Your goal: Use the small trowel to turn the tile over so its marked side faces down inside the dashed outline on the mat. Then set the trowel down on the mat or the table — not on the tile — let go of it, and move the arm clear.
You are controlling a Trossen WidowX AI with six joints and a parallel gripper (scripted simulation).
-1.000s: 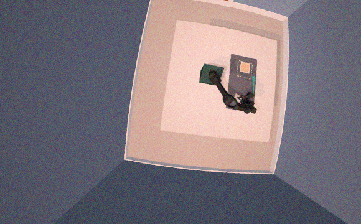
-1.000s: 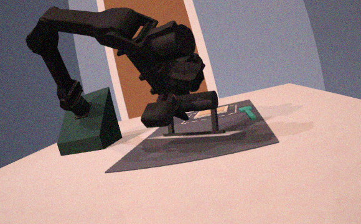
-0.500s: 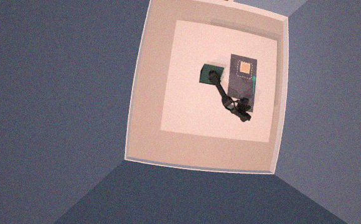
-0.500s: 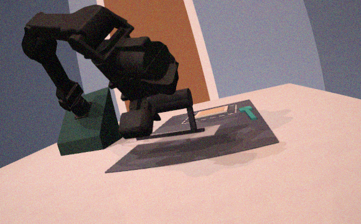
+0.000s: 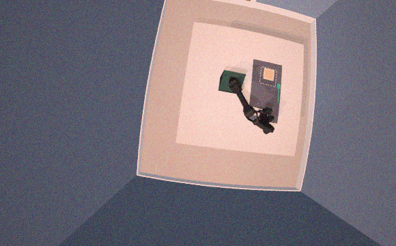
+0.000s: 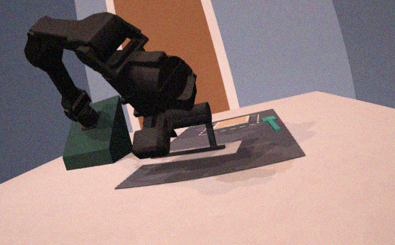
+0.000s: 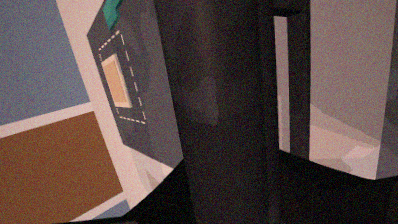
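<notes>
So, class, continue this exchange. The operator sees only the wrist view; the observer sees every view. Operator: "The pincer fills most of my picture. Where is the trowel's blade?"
Observer: In the exterior view the trowel is gripped by its handle, and its flat blade is held above the mat.
Operator: Is it near the tile?
Observer: No. From the top, the pincer is at the opposite end of the mat from the tile.
Operator: What is the green bit at my top edge?
Observer: A T-shaped green piece, lying on the mat beside the dashed outline.
</notes>
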